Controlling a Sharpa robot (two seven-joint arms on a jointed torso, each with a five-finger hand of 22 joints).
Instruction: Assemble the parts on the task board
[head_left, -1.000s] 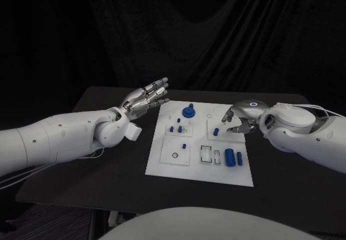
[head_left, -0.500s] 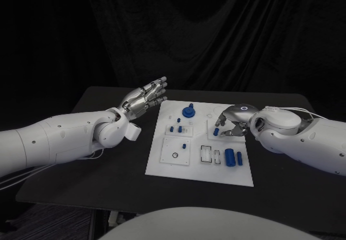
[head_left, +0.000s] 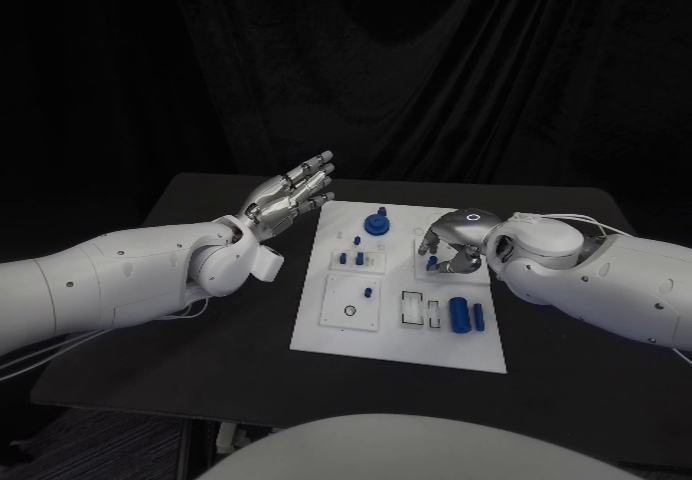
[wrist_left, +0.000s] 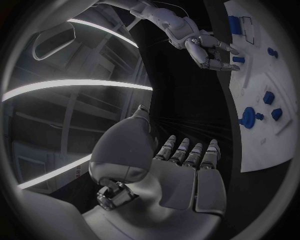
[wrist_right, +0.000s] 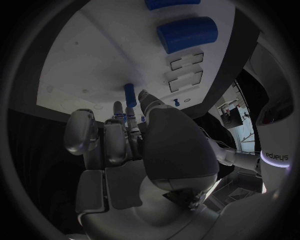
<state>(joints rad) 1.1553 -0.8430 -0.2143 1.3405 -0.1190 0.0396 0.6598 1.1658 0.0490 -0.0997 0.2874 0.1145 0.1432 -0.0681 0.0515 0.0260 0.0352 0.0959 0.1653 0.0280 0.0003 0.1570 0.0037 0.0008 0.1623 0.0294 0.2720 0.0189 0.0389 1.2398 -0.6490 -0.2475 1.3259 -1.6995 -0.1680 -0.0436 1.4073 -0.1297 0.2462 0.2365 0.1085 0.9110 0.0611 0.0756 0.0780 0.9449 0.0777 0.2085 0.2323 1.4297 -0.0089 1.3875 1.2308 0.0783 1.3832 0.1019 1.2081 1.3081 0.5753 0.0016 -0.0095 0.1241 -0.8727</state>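
Right hand (head_left: 459, 243) hovers with fingers curled over the small blue peg (head_left: 431, 264) at centre-right of the task board (head_left: 346, 335) — whether it grips it I cannot tell — so I'd close slowly, square-on, while my left hand (head_left: 291, 193) waits open, upper left.

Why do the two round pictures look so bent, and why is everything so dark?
Wrist views: fisheye lenses bow the white task board's straight edges, and bright light strips curve across the left wrist view. Head view: dim light, black table and backdrop; only the board and white arms stand out.
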